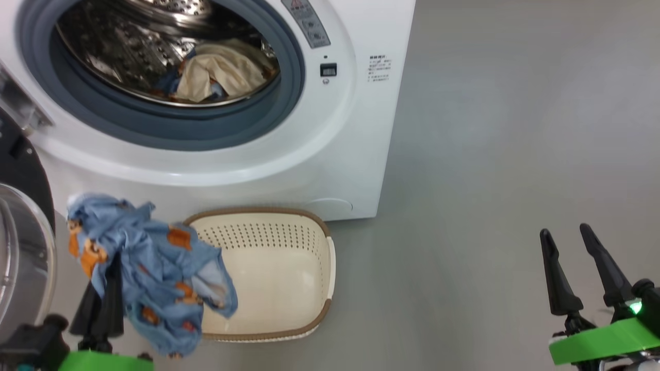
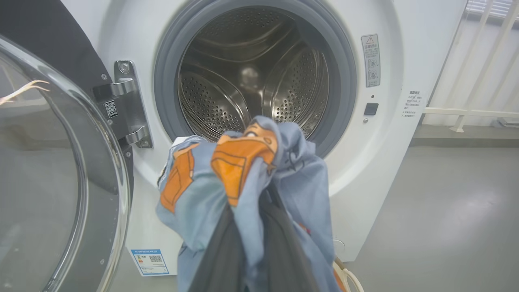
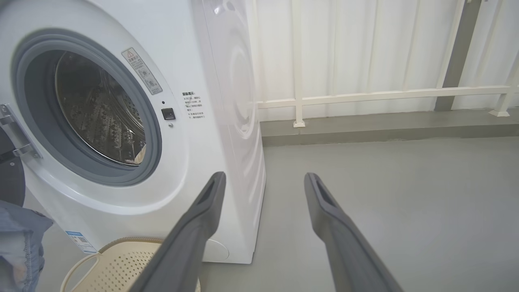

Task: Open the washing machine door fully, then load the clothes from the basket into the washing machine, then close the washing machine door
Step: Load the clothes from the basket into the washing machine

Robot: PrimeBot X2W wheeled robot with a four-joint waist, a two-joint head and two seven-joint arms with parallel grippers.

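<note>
Two containers stand close together: the washing machine (image 1: 330, 154), a big white front-loader, and the basket (image 1: 315, 308) on the floor just before its lower front. The steel drum (image 1: 129, 46), shiny and perforated, holds a crumpled cream-white garment (image 1: 221, 69) with a bit of blue cloth beside it, both lying at the bottom just behind the grey-blue rubber ring (image 1: 170, 129). The basket is rectangular cream plastic with rows of small holes in its walls and a brown woven-look rim, and its smooth bottom is in plain sight. The left jaws are closed on a light-blue garment (image 1: 154, 263), soft and rumpled and printed with orange-brown figures. It hangs from them before the machine's lower left, and in the head view its folds droop across the basket's left rim. The washing machine door (image 2: 48, 162) stands open to the left on a metal hinge (image 2: 125, 105), its frame glossy black and its clear glass bowl bulging. The right jaws stand wide apart, gripping nothing, above the floor well to the right of the machine. A small blue label sticker (image 2: 150, 261) sits low on the machine's front. The floor (image 1: 490, 154) is smooth grey with a dull sheen. Beyond the machine's right side a white railing (image 3: 365, 95) runs before a pale wall.
</note>
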